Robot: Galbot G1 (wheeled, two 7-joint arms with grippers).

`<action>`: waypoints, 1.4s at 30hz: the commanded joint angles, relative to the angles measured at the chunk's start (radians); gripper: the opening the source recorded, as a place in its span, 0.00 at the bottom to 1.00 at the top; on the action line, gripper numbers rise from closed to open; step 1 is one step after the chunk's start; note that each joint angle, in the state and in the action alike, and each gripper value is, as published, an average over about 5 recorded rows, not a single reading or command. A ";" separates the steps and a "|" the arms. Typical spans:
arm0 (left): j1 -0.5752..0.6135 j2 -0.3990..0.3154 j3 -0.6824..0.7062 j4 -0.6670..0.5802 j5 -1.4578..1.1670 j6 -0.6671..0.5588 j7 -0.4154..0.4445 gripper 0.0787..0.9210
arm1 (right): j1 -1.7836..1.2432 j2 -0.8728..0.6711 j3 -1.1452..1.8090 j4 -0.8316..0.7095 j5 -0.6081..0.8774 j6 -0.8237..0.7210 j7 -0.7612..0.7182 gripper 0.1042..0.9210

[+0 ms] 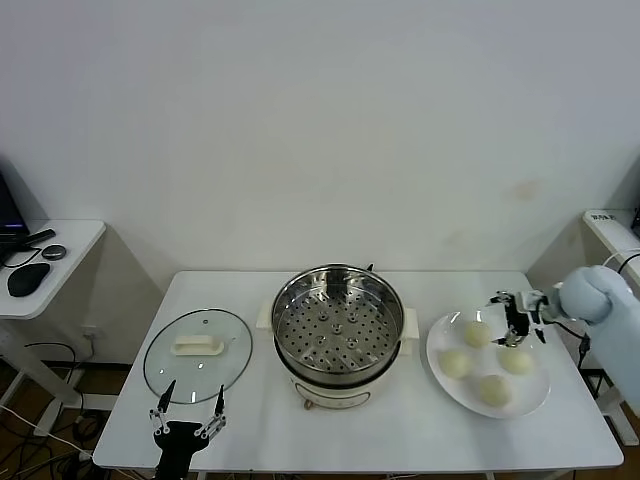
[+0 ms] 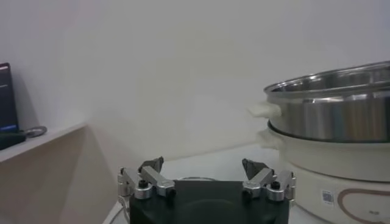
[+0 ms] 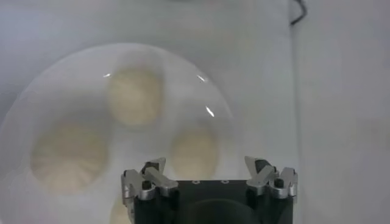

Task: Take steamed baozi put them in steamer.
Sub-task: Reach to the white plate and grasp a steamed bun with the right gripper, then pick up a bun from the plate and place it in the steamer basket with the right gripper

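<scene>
This looks like a robot test room or lab set up as a mock kitchen. A plain white counter point(image 1: 420, 440) stands against a bare white wall, carrying only cooking props: a steel steamer point(image 1: 338, 335), a glass lid point(image 1: 197, 354) and a white plate point(image 1: 440, 385) of buns. To one side a desk point(image 1: 60, 262) holds a computer mouse point(image 1: 27, 279), and loose cables point(image 1: 25, 430) trail on the floor.

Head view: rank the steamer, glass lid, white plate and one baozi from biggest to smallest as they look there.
1. Steamer, largest with its base and handles.
2. Plate and lid: the plate looks somewhat larger.
3. Baozi, clearly smallest; four sit on the plate, all about equal.
</scene>
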 commanded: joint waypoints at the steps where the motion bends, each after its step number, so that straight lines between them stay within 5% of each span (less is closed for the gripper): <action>1: 0.003 -0.002 -0.003 0.002 0.008 -0.001 0.000 0.88 | 0.224 0.090 -0.251 -0.195 -0.050 -0.012 -0.092 0.88; 21: -0.004 0.000 -0.013 0.001 0.014 -0.007 0.001 0.88 | 0.161 0.147 -0.225 -0.242 -0.094 -0.043 -0.004 0.86; 42: 0.004 0.003 -0.018 -0.019 0.013 -0.010 0.003 0.88 | 0.139 0.113 -0.224 -0.187 -0.080 -0.064 0.014 0.50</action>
